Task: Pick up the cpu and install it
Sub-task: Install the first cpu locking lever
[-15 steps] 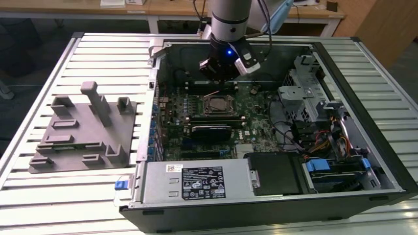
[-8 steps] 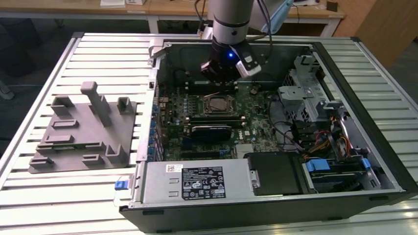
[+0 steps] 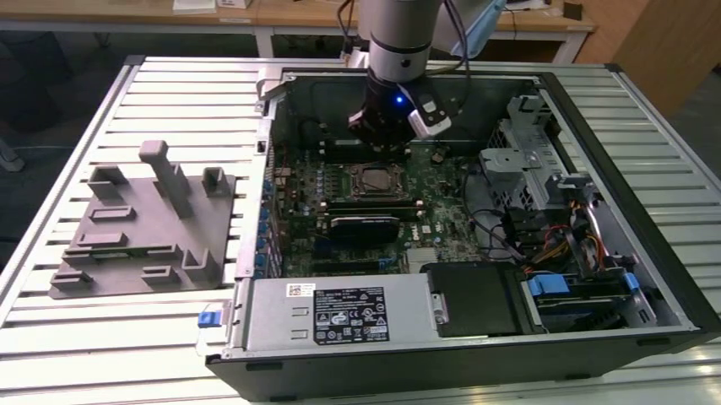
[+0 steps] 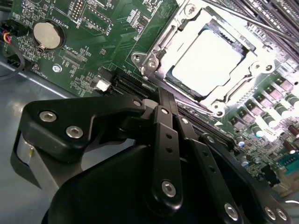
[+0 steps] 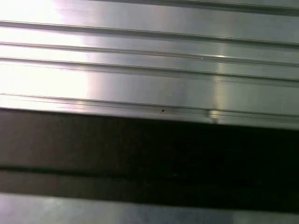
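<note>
One cpu (image 4: pixel 208 58) sits seated in your motherboard socket (image 3: pixel 372 179), just beyond the gripper (image 3: pixel 383 145). Your arm (image 3: pixel 400 38) stands upright over the open case (image 3: pixel 631 211). Finger spread: you cannot tell.

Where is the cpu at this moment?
The cpu sits inside the metal-framed socket on the green motherboard, just beyond the gripper in the second wrist view.

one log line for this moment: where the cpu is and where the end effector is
cpu: seated in motherboard socket | end effector: above board beside socket, not touching cpu | case: open
</note>
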